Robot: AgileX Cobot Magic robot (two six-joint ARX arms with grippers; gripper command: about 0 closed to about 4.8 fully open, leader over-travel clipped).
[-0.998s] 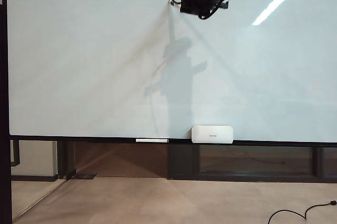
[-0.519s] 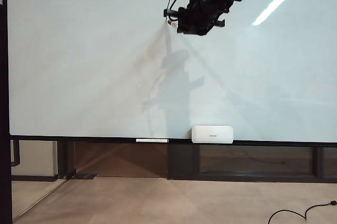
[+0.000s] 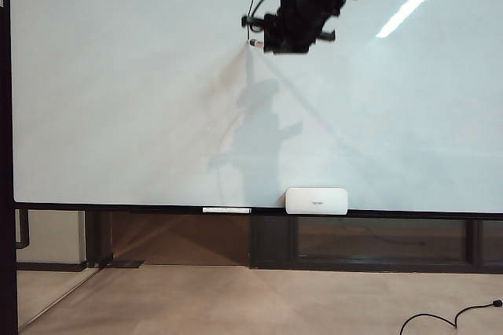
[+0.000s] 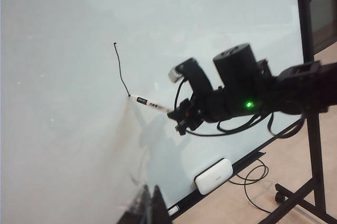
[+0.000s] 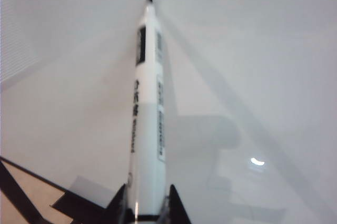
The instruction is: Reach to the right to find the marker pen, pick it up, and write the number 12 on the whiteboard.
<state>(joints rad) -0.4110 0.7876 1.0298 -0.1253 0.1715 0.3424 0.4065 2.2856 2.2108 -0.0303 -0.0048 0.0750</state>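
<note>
White box (image 3: 317,200): rounded, rectangular, on the ledge below the board.
Thin white stick (image 3: 226,210): lying flat on the ledge, left of the box, apart.
Black cable (image 3: 448,318): curled on the tan floor (image 3: 236,300).

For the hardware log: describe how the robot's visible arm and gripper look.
The right arm is matte black and boxy, with a cylindrical joint, a glowing green indicator light, loose black cables looping beneath, and a small white block on top. The right gripper is black too.

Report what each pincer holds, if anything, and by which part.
The right pincer grips the marker pen by its rear end, tip against the whiteboard. The left pincer is empty.
</note>
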